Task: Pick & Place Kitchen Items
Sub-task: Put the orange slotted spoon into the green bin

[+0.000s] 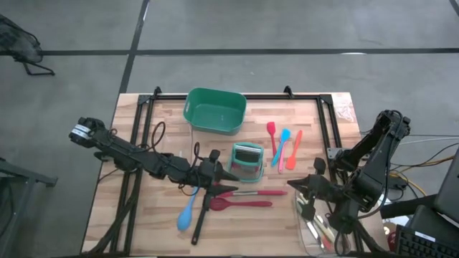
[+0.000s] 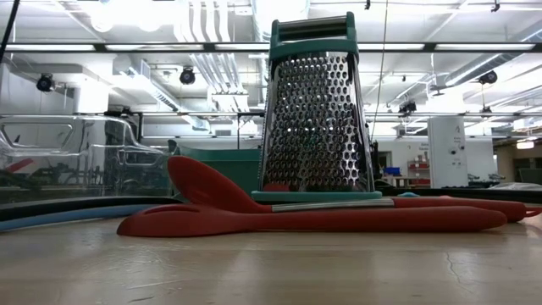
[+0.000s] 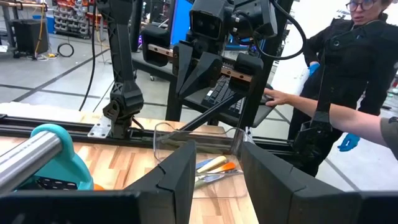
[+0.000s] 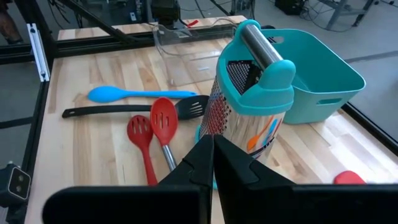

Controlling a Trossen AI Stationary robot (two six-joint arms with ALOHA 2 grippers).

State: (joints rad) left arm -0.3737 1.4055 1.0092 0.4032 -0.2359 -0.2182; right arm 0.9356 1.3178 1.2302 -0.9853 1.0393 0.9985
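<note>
Two red spoons (image 1: pixel 240 198), one blue spoon (image 1: pixel 188 212), five spatulas (image 1: pixel 284 146).

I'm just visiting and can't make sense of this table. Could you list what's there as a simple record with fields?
Centre: steel box grater with teal handle, upright
Behind it: teal plastic tub
Beside grater: four small spatulas, red, blue, pink, orange
Front: two red slotted spoons, blue spoon, black slotted spatula
Left end effector: open, beside grater
Right end effector: shut, empty
Right edge: clear plastic tray holding utensils
</note>
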